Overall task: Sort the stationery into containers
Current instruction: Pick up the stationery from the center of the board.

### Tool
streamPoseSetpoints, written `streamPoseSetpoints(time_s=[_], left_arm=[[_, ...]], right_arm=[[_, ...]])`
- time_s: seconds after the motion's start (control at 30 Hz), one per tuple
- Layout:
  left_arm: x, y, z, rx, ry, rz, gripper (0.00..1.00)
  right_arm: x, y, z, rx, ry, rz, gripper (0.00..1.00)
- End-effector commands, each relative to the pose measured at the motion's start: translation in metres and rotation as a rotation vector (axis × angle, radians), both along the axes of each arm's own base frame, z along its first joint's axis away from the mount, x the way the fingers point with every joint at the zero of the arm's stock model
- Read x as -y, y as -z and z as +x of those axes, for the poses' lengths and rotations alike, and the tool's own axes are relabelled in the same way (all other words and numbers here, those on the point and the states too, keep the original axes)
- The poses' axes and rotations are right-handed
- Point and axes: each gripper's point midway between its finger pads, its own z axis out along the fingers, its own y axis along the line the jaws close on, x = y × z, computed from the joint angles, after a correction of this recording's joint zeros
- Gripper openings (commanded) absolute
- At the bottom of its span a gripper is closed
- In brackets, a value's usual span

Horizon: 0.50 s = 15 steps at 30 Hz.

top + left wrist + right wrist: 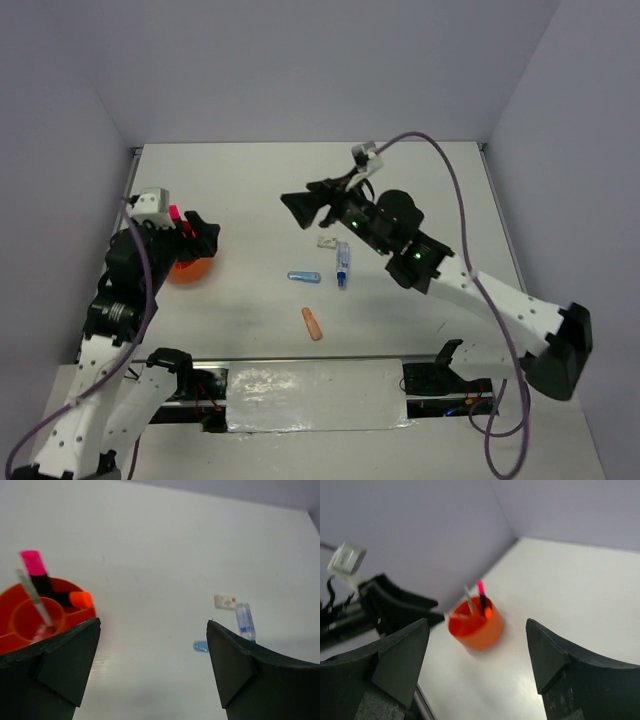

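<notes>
L fingers (55, 670) wide open, empty, just by orange tub (475, 630). R fingers (385, 670) open too, nothing held, well to tub's right. Pink-cap highlighter (39, 575) stands in tub.

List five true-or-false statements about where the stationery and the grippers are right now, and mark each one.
1. A pink-capped highlighter stands in the orange tub. True.
2. The peach eraser is inside the tub. False: it lies on the table, towards the arms' bases.
3. The left gripper and the right gripper are both open and hold nothing. True.
4. Seen from the top camera, the white block lies left of the tub. False: it lies to the tub's right, mid-table.
5. A blue marker lies on the table, outside the tub. True.
</notes>
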Motion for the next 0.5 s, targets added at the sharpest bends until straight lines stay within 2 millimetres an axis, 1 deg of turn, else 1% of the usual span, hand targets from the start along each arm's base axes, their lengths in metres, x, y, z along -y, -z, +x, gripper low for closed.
streamPoseSetpoints(time_s=[0.0,0.03,0.07,0.1,0.13,0.17,0.2,0.23,0.3,0.33,0.37,0.4,0.43,0.47], left_arm=[[0.052,0.021,0.015,-0.125,0.211,-0.129,0.99],[0.060,0.028,0.018,-0.146,0.225,-0.135,0.99],[0.081,0.033,0.013,-0.162,0.279,-0.134,0.99],[0.085,0.039,0.019,-0.172,0.241,-0.118,0.99],[0.117,0.050,0.015,-0.208,0.326,-0.093,0.99],[0.126,0.057,0.016,-0.227,0.328,-0.065,0.99],[0.137,0.073,0.025,-0.277,0.321,-0.019,0.99],[0.157,0.080,0.023,-0.290,0.371,-0.002,0.99],[0.172,0.091,0.029,-0.330,0.375,-0.006,0.99],[0.179,0.108,0.034,-0.368,0.354,0.006,0.99],[0.185,0.113,0.035,-0.389,0.327,-0.023,0.99],[0.189,0.125,0.040,-0.425,0.278,-0.019,0.99],[0.179,0.135,0.040,-0.447,0.161,0.031,0.99],[0.183,0.139,0.039,-0.479,0.071,-0.037,0.99]], right_arm=[[0.064,0.075,-0.012,-0.194,0.187,-0.176,0.85],[0.081,0.089,-0.021,-0.238,0.219,-0.219,0.85],[0.107,0.070,-0.030,-0.215,0.277,-0.169,0.86],[0.120,0.075,-0.036,-0.230,0.300,-0.173,0.86],[0.134,0.085,-0.043,-0.259,0.328,-0.213,0.86],[0.154,0.077,-0.049,-0.250,0.374,-0.191,0.86],[0.162,0.073,-0.054,-0.252,0.387,-0.197,0.87],[0.172,0.083,-0.060,-0.275,0.400,-0.247,0.87],[0.187,0.077,-0.069,-0.273,0.416,-0.249,0.87],[0.192,0.084,-0.072,-0.291,0.420,-0.280,0.87],[0.197,0.082,-0.076,-0.287,0.421,-0.272,0.87],[0.201,0.086,-0.078,-0.294,0.431,-0.280,0.87],[0.207,0.089,-0.082,-0.300,0.439,-0.280,0.87],[0.209,0.090,-0.083,-0.301,0.441,-0.275,0.87]])
